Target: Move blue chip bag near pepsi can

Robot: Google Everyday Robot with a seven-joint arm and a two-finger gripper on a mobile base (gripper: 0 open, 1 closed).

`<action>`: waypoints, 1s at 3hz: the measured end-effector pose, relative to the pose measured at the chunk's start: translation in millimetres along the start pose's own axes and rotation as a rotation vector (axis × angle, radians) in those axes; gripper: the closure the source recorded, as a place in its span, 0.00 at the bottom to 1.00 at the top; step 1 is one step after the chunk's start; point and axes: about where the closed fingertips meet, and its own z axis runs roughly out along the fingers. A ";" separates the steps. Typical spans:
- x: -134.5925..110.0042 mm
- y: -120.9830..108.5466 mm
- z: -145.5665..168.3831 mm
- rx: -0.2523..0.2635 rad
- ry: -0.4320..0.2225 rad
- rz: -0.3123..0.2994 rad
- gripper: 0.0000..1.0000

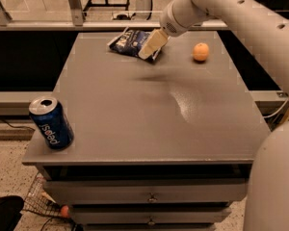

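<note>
The blue chip bag (129,41) lies at the far left-centre of the grey table (154,114), navy with white lettering. The pepsi can (50,122) stands at the table's near left corner, leaning slightly, lettering upside down. My gripper (151,45) reaches from the upper right on a white arm and hangs over the right end of the bag, covering that end. The can is far from both the bag and the gripper.
An orange (200,52) sits at the far right of the table. Drawers (149,196) are below the table front. My white arm (260,37) fills the right side. A wire basket (43,203) lies on the floor at lower left.
</note>
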 end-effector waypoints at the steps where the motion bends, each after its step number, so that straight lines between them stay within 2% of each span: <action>1: -0.3 -7.0 26.7 -0.029 -0.037 0.024 0.00; 3: 6.5 -15.3 75.3 -0.107 -0.110 0.098 0.00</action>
